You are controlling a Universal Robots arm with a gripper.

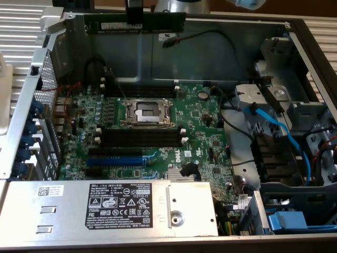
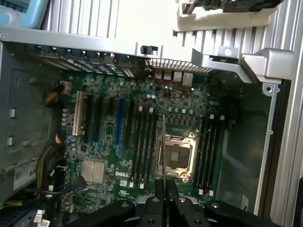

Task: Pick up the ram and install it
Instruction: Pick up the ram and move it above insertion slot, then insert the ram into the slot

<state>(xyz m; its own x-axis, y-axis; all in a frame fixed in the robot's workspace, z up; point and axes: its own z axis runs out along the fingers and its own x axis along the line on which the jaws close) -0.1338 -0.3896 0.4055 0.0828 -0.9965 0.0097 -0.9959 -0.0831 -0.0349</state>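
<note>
Now, ram (image 1: 163,22) clamped edge-on between closed jaws, well above motherboard (image 1: 202,124).

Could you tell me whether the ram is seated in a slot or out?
Out: the ram is clamped in the gripper, level above the case, apart from the black slots.

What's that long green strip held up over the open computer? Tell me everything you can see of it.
That is the ram: a long, thin, flat dark-green stick that looks like circuit board. It hangs level on its long edge over the far side of the open case, above the motherboard and not in any black slot. The gripper clamps it near its middle; nothing else appears to touch it. The wrist view shows it edge-on, a thin line between the fingers.
</note>
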